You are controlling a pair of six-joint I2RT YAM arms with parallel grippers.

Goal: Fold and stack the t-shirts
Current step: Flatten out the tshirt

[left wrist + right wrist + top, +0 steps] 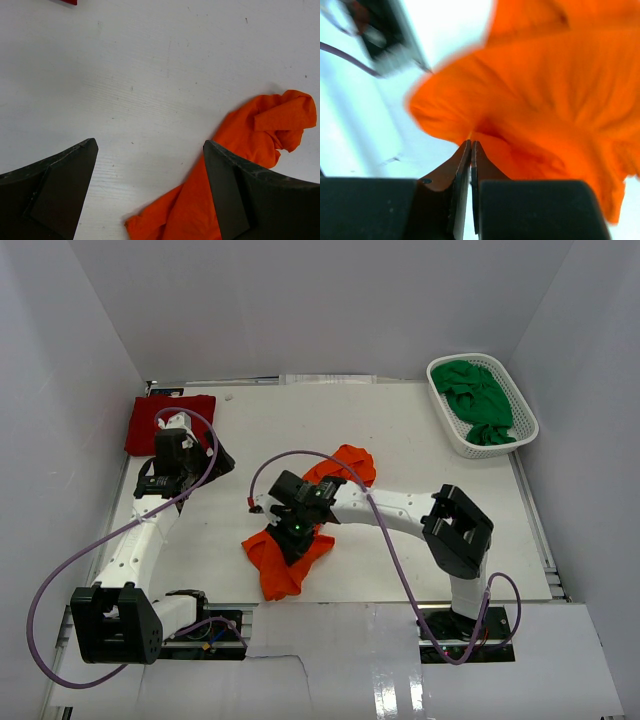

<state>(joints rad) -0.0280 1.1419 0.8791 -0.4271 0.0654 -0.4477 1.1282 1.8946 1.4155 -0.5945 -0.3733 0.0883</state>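
Note:
The orange t-shirt (290,555) lies crumpled in the middle of the table, stretching from the front centre up to a bunch (350,465) behind the right arm. My right gripper (297,537) is shut on a fold of it; in the right wrist view the cloth (535,100) fans out from the closed tips (471,142). My left gripper (205,465) is open and empty, above bare table at the left; the orange shirt (240,165) shows by its right finger (250,195). The dark red t-shirt (168,422) lies folded at the back left. The green t-shirt (478,400) sits in the basket.
The white mesh basket (446,430) stands at the back right corner. White walls close in the table on three sides. Purple cables loop over both arms. A corner of the red shirt (67,2) shows at the top of the left wrist view.

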